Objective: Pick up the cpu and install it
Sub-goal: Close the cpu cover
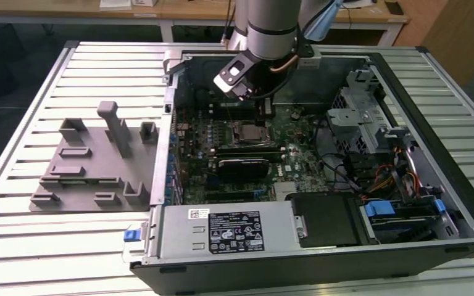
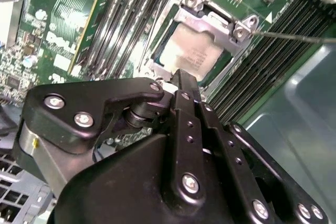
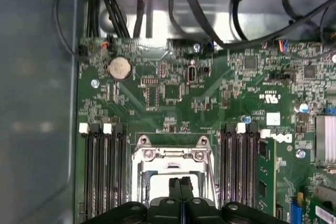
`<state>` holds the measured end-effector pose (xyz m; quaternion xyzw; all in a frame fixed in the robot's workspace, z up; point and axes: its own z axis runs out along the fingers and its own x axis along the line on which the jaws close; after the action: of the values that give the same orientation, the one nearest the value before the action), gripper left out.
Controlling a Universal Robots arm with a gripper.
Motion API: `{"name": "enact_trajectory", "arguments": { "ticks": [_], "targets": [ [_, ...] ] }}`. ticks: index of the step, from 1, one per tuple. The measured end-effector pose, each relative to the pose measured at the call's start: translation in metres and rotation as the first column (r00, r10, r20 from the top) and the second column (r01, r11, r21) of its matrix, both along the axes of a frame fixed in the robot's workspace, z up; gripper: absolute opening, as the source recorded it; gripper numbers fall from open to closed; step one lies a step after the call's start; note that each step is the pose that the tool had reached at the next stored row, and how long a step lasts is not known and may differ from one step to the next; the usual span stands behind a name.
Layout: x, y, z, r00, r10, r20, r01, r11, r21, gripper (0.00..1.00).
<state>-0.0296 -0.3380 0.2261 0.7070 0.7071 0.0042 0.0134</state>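
Slatted metal table [image 1: 56, 246] carries an open PC case [image 1: 303, 271], with a grey fixture [image 1: 97, 160] at nine o'clock of it in the exterior view. The arm [image 1: 270, 24] comes in from twelve o'clock and hangs over the board's middle.

The cpu [image 2: 189, 59] lies flat, silver top up, inside the socket frame [image 2: 210, 22]. The gripper [image 2: 179, 76] stands just over the cpu with its jaws together and nothing between them. I cannot tell whether the tip touches the lid or hovers a hair above it. In the first wrist view the closed tip covers the middle of the chip, with memory slots [image 3: 102, 171] flanking the socket on both sides.

The step in hand looks like seating the cpu, or checking that it sits. Doing it well probably means:

- Keep any push straight down and very light, since the contacts under the chip bend easily.
- Press on the lid's centre rather than an edge, so the chip does not rock or tip up at the far side.
- Make no sideways drag across the lid, because a skewed chip will not drop into its keying.
- Keep clear of the frame's screws and of the thin rod [image 2: 294, 36] beside the socket.
- Judge success by the lid lying level with an even gap all round the frame.
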Motion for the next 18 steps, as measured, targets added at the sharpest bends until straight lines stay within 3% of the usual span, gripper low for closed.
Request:
{"name": "enact_trajectory", "arguments": {
  "ticks": [8, 14, 18],
  "targets": [
    [-0.011, -0.0001, -0.0089, 1.0, 0.0, -0.0069, 0.0, 1.0, -0.0001, 0.11],
    [-0.012, -0.0001, -0.0092, 1.0, 0.002, -0.007, -0.002, 1.0, 0.0, 0.11],
    [-0.012, -0.0001, -0.0094, 0.9986, 0.052, -0.0069, -0.052, 0.9986, 0.0001, 0.11]
  ]
}}
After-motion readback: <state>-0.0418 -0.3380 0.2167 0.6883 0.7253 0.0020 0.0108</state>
